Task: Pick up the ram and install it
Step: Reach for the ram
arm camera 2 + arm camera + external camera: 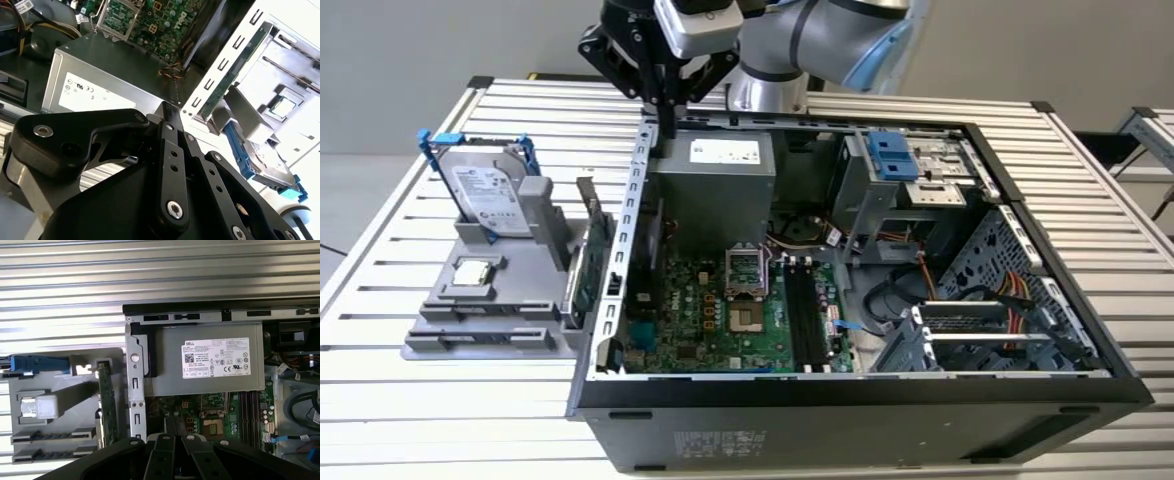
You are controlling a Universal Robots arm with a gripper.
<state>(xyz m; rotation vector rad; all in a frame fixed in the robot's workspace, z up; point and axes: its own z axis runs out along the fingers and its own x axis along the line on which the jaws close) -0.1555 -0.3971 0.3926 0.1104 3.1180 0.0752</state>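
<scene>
Exterior view: towards the exterior view's left, the ram point(596, 272) stands on edge in a grey holder point(480, 332) on the tabletop point(400, 405), just beside the open computer case point(854, 425). Further right, the gripper point(670, 120) hangs above the power supply point(714, 185), its jaws closed together and empty.

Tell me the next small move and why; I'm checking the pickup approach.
Probably shift the tool toward the exterior view's left, over the grey holder. It hangs shut and empty above one wall of the case, while the ram stands on edge in that holder, outside the case.
</scene>
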